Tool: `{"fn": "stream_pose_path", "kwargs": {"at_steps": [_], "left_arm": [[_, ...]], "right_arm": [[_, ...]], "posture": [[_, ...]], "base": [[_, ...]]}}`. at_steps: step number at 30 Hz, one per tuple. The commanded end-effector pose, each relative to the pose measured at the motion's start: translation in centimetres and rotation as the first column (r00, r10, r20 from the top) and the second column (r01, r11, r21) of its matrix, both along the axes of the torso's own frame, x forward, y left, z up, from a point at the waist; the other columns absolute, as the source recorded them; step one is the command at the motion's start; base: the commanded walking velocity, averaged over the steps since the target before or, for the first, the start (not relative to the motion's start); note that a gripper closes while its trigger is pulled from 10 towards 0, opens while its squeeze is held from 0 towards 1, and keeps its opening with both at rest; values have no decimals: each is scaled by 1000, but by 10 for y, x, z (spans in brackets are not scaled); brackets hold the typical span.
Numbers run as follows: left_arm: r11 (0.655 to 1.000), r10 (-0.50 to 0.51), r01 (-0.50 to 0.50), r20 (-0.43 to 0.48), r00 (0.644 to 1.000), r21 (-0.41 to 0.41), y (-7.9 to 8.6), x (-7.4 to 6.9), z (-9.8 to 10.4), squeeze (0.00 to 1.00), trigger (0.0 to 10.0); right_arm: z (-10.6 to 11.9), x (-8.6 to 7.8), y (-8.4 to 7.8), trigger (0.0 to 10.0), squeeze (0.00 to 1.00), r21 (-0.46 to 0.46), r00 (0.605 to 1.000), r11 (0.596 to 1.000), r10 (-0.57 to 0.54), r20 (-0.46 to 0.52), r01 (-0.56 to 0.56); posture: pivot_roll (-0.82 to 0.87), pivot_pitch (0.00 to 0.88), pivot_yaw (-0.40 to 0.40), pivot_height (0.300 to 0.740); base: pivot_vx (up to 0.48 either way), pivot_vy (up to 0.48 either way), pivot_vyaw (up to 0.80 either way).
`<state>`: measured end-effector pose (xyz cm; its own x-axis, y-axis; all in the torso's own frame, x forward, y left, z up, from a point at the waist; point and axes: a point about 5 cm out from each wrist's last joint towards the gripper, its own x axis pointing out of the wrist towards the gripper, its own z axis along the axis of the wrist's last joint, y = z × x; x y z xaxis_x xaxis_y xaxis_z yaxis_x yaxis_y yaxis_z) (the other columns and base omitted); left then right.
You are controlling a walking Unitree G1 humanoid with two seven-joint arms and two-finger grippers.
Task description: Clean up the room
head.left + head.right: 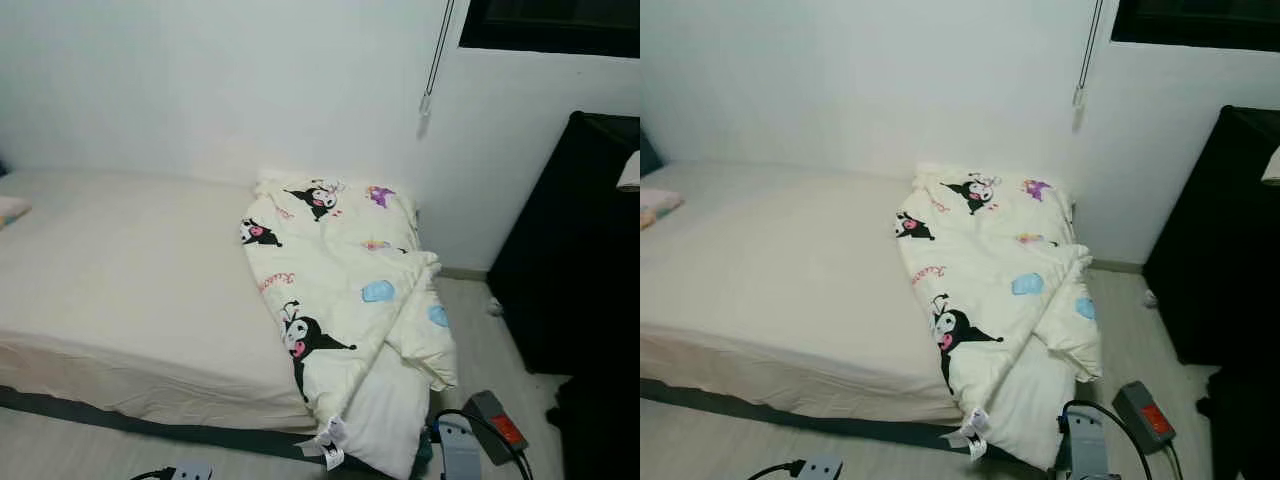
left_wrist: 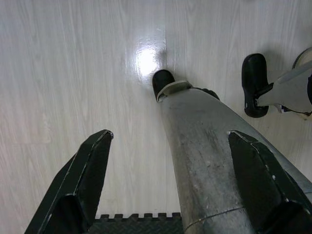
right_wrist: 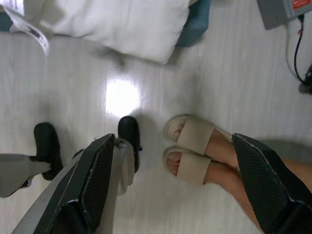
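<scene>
Fingers (image 2: 87, 175) of both grippers spread, empty

Blind cord (image 1: 433, 60) on wall; sandalled feet (image 3: 195, 148) nr robot.

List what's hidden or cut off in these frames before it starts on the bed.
- Pillow: cut by the head view's left edge.
- Duvet: its folds hide the mattress corner beneath.
- Black cabinet: too dark for detail, cut by the right edge.
- Grey box and cables: label too small to read.
- Person's sandalled feet: legs cut by the right wrist view's edge.
- Left hand, right hand: open, moving above the floor.
</scene>
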<state>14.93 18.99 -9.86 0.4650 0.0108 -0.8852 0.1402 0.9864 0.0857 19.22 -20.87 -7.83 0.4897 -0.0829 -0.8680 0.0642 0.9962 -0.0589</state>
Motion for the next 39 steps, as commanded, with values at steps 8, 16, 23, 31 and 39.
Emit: {"fn": "stream_pose_path", "kwargs": {"at_steps": [8, 16, 23, 31, 39], "left_arm": [[1000, -20, 20, 8, 1000, 3, 2, 0, 1, 0, 10000], [1000, -23, 23, 4, 1000, -1, 1, 0, 0, 0, 10000], [1000, -24, 24, 0, 1000, -3, -1, 0, 0, 0, 10000], [999, -31, 31, -3, 999, -3, -4, -1, -1, 0, 10000], [999, -41, 41, -6, 999, -4, -6, -3, -2, 0, 10000]], "right_arm": [[-3, -4, 4, 10000, 0, 6, 1000, 1000, 2, -8, -2], [-3, -4, 4, 10000, 0, 9, 1000, 1000, -3, -3, 3], [-3, -4, 3, 10000, 0, 6, 1000, 1000, -4, -3, 4], [-2, -5, 1, 10000, 0, 3, 1000, 1000, -2, -4, 2], [-2, -4, 0, 10000, 0, 2, 1000, 1000, -3, -2, 3]], "posture": [[-12, 0, -47, 740], [-14, 0, -47, 740], [-16, 0, -49, 740], [-18, 0, -54, 740], [-20, 0, -56, 740]], "base": [[94, 0, 0], [285, 0, 0], [269, 0, 0], [60, 0, 0], [249, 0, 0]]}}
